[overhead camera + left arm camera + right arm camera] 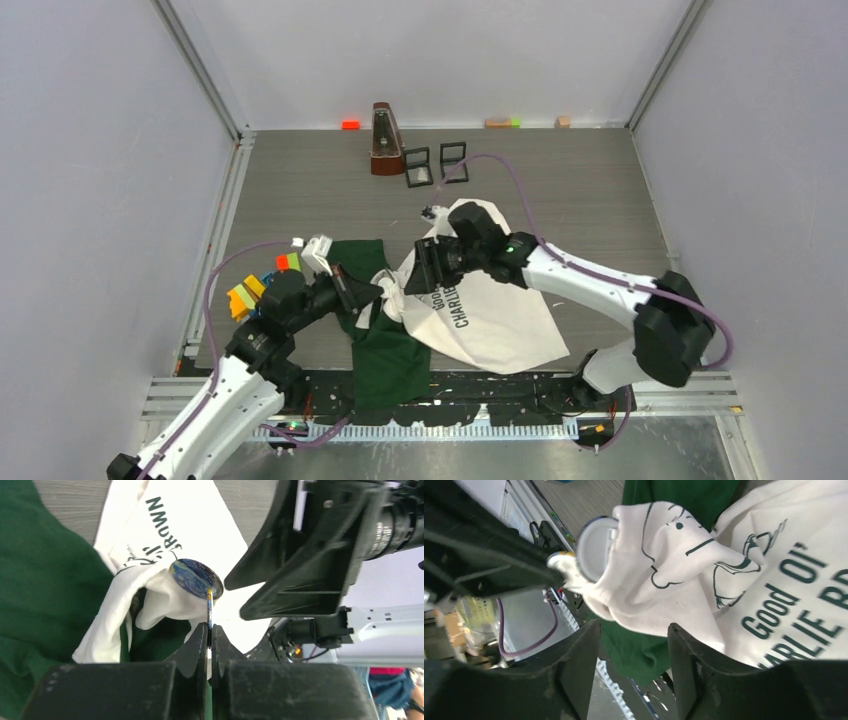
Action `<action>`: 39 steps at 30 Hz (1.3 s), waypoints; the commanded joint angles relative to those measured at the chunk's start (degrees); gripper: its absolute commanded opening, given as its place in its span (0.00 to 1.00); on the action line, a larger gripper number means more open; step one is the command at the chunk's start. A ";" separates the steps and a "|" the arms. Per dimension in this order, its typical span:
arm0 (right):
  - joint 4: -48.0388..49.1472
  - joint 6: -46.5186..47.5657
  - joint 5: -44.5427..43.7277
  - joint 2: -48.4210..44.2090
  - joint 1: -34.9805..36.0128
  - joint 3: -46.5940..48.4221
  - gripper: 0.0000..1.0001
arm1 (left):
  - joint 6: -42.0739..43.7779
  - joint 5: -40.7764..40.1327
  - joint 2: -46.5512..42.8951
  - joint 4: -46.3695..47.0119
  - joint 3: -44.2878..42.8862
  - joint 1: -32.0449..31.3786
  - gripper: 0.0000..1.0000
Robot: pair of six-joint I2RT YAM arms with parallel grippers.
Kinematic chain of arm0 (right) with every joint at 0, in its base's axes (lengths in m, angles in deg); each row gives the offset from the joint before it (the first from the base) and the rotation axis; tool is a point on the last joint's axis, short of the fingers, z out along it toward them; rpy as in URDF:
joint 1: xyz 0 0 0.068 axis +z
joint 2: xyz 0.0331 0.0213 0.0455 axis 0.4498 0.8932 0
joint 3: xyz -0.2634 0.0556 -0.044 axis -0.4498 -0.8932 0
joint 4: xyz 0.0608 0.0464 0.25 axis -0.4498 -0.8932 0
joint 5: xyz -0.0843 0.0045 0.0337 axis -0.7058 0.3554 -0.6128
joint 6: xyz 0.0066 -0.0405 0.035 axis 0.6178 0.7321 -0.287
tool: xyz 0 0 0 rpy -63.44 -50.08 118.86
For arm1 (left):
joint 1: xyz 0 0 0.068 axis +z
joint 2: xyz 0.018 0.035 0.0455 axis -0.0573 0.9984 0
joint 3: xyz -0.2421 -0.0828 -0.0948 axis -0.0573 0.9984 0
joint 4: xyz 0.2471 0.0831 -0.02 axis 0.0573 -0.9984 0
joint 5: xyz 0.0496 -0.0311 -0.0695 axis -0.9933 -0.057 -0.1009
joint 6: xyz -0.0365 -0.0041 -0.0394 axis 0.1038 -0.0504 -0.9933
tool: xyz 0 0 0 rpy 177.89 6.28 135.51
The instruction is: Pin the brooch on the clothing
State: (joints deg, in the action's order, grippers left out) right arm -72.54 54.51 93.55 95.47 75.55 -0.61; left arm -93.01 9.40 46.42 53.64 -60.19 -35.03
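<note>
Both arms meet over the middle of the grey wood-grain worktop point(590, 190). The white T-shirt with dark green sleeves and green lettering point(495, 325) lies crumpled between them, and its green part spills toward the near edge. One fold of white cloth, carrying the cartoon face, stands bunched up off the rest. "Good Ol'" and part of "CHARLIE" read clearly beside it in the right wrist view.

The round brooch with a swirling blue and yellow print point(196, 578) sits right against that raised fold. Its printed face is tilted toward the left wrist camera and its pale back toward the right one. The left gripper point(210, 630) comes in from the left with its fingers pressed together. They pinch a thin blue-and-yellow edge at the brooch's lower rim, which looks like part of the brooch, though I cannot be sure.

The right gripper point(633, 627) faces it from the other side, its two black fingers standing wide apart. The bunched white and green cloth lies beyond their tips. Whether either finger touches the fabric I cannot tell.

Farther back stand a brown wooden pyramid metronome point(385, 140) and two small black square frames point(418, 167). A cluster of bright orange, yellow and green blocks point(246, 295) sits by the left arm.
</note>
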 commanded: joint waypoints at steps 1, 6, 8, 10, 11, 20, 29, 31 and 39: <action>-0.85 11.60 1.59 -11.55 -0.88 -1.93 0.60 | 2.38 20.90 6.07 7.82 -5.94 6.38 0.00; 3.27 17.61 1.75 -21.12 -1.00 -5.99 0.64 | 2.52 41.14 15.33 12.99 -11.71 14.08 0.00; 5.69 18.69 2.74 -24.09 -1.00 -7.72 0.65 | 3.49 46.76 18.84 13.32 -15.01 15.33 0.00; 7.45 19.24 3.82 -24.84 -0.96 -8.76 0.66 | 5.66 50.91 21.08 12.45 -17.56 15.65 0.00; 8.48 19.08 4.21 -24.85 -0.98 -9.00 0.67 | 6.91 52.34 21.81 10.72 -18.47 15.66 0.00; 17.57 20.84 5.37 -23.96 -0.99 -9.54 0.69 | 12.80 59.65 23.84 7.33 -20.28 15.66 0.00; 22.72 16.96 16.65 -17.61 -0.85 -5.74 0.69 | 13.49 60.32 24.08 7.57 -20.13 15.66 0.00; 23.97 16.02 17.63 -17.36 -0.83 -6.11 0.69 | 13.44 60.26 23.93 7.52 -20.08 15.66 0.00; 26.55 13.79 18.87 -16.86 0.00 -6.97 0.69 | 12.86 59.99 24.00 7.99 -20.05 15.66 0.00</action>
State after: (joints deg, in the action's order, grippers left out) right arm -50.68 69.09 110.73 78.53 74.89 -9.00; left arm -80.01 67.12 70.68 59.94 -78.11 -19.64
